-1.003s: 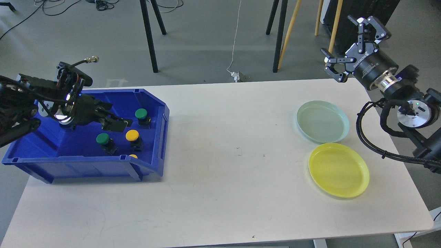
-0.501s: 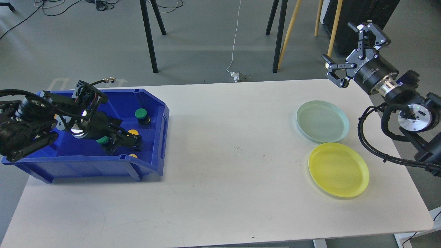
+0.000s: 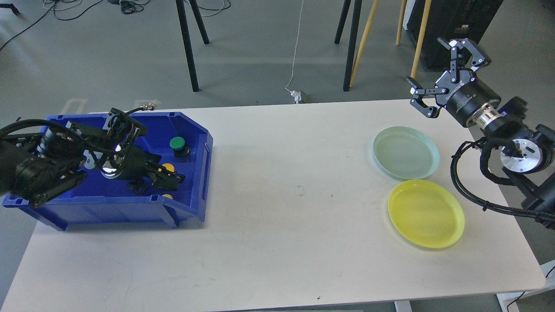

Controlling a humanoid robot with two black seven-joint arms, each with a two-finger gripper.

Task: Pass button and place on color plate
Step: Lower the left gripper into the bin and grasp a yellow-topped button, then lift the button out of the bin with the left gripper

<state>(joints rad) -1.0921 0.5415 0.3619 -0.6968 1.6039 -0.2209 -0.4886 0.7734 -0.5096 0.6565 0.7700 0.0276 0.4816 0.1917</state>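
A blue bin [image 3: 108, 212] at the table's left holds push buttons. A green button [image 3: 177, 143] stands at the back right of the bin. A yellow button [image 3: 167, 167] sits just under my left gripper [image 3: 162, 178], which reaches low into the bin with its dark fingers at that button; I cannot tell whether they are closed on it. Another yellow button [image 3: 167, 196] peeks over the front wall. A pale green plate [image 3: 406, 152] and a yellow plate [image 3: 426, 213] lie at the right. My right gripper [image 3: 429, 65] is open and empty, above the table's far right corner.
The white table [image 3: 282, 225] carries only the bin and the two plates. Chair and stand legs [image 3: 188, 47] and a cable [image 3: 297, 43] are on the floor behind the table. My right arm's cables [image 3: 459, 177] hang past the right edge.
My left gripper has gone down and to the right inside the bin, to the yellow button, and now hides the nearer green button. My right gripper has drifted slightly lower, still open.
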